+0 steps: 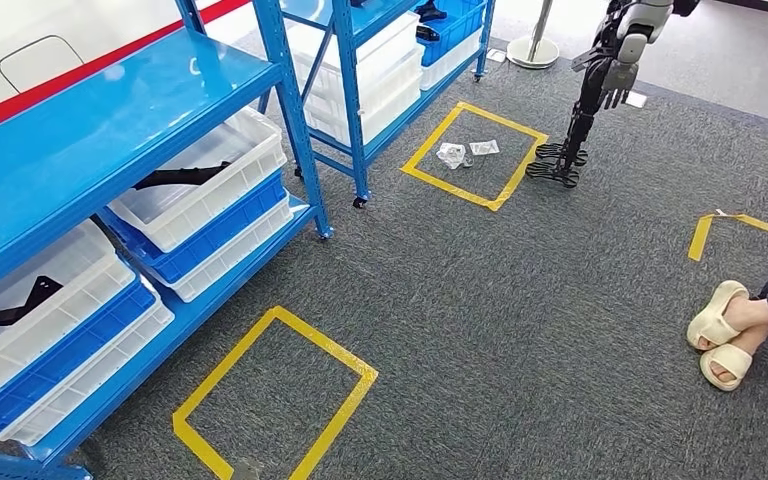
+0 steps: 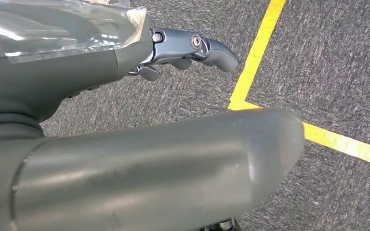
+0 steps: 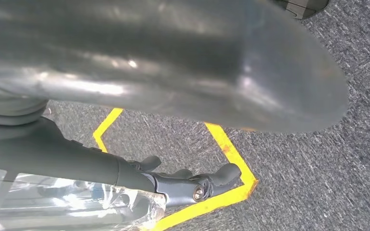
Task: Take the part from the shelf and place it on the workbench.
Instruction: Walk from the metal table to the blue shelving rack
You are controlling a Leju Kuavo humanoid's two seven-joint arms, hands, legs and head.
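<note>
Black curved parts lie in white bins on the blue shelf (image 1: 90,125) at my left: one part (image 1: 175,177) in the top bin (image 1: 210,185) of the near stack, another part (image 1: 5,305) in the top bin (image 1: 50,320) of the far stack. My left hand (image 2: 101,72) hangs over grey carpet with its fingers (image 2: 207,48) stretched out and nothing between them and the thumb. My right hand (image 3: 101,168) hangs the same way, fingers (image 3: 197,185) extended, palm empty. Clear plastic film (image 2: 53,29) (image 3: 67,207) covers the back of each hand.
A second blue shelf (image 1: 352,90) with white bins stands further back. Yellow tape squares (image 1: 275,395) (image 1: 475,155) mark the carpet; small clear bags (image 1: 452,154) lie in the far one. Another robot (image 1: 600,80) stands at the back right. A person's slippered feet (image 1: 725,335) rest at right.
</note>
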